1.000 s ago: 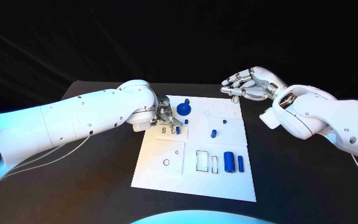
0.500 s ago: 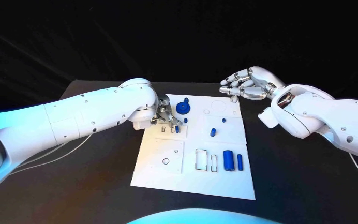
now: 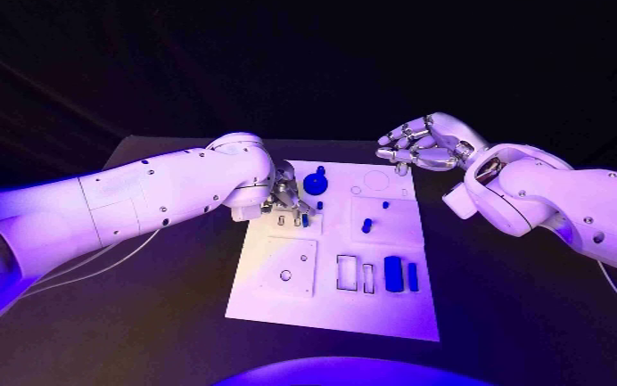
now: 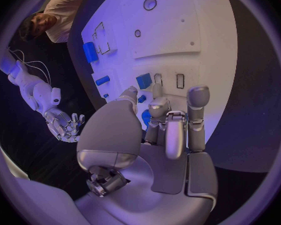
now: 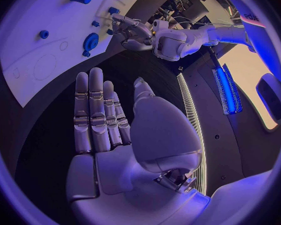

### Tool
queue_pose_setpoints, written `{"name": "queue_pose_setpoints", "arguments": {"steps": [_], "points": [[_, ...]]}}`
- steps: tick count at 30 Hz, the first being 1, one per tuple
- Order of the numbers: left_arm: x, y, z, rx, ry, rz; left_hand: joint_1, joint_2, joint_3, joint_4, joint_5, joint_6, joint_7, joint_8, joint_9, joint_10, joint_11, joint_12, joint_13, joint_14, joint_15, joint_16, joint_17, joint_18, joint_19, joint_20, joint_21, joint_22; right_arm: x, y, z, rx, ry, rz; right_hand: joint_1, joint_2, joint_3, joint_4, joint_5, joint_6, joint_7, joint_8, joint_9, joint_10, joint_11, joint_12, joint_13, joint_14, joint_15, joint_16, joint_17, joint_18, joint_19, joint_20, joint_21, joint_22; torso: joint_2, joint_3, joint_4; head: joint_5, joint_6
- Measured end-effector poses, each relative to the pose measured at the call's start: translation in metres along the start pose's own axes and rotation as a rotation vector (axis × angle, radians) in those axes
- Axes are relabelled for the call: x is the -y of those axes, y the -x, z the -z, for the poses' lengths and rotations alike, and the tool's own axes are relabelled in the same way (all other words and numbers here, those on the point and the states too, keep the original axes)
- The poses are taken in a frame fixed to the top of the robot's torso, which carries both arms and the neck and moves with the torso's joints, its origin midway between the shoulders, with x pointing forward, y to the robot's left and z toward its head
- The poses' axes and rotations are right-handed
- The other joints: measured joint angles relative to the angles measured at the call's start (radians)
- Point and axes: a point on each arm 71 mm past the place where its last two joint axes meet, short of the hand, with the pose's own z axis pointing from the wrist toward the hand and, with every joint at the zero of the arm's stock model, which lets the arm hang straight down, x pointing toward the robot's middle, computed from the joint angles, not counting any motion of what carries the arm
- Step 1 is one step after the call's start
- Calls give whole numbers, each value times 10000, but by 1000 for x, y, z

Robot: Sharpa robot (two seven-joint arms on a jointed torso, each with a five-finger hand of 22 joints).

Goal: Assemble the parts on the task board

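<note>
The white task board [image 3: 290, 301] lies in the middle of the black table. My left hand [image 3: 285, 201] reaches down over its far-left part, fingertips [image 4: 158, 91] by two small slots [image 4: 180, 81] and a small blue block [image 4: 143, 80]. Nothing sits between its fingers. A round blue part [image 3: 316, 186] stands just beside that hand, also seen as the round blue part [image 5: 90, 41]. A small blue piece [image 3: 366, 224] sits mid-board. Two blue cylinders [image 3: 393, 274] lie near the board's lower right. My right hand [image 3: 422, 147] hovers above the far right corner, fingers [image 5: 97, 110] bent and close together, empty.
Rectangular recesses [image 3: 349, 273] and a round hole [image 3: 285, 275] mark the board's lower half, and a circle outline [image 3: 375, 179] its far edge. Bare black table [image 3: 514, 297] surrounds the board. My left forearm [image 3: 154, 199] crosses the table's left side.
</note>
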Motion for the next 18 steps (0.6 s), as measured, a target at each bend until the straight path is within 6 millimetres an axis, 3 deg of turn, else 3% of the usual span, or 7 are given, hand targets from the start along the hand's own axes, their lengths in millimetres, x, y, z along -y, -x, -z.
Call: {"name": "queue_pose_setpoints", "arguments": {"steps": [11,18], "points": [[4,-2,-2,-119,-39,-108,39,39,-28,-28,0,0,0,25,25,0,0,0,10,0,0,39,-1,1,0,0,51,26,0,0,0,21,11,-3,0,0,-26,-27,0,0,-1,0,0,0,0,0,-19,0,0,-19,0,-1,0,0,-42,-19,2,1,-8,1,-47],[4,-3,-3,-186,-42,-158,222,222,-28,-28,0,-70,2,76,97,0,0,0,9,0,0,39,8,0,0,0,90,85,0,-1,-1,7,18,-11,39,38,-54,-54,0,-54,53,0,-14,-36,36,0,-95,-1,0,-133,-1,-1,36,35,-98,-97,3,7,-4,-10,-64]]}}
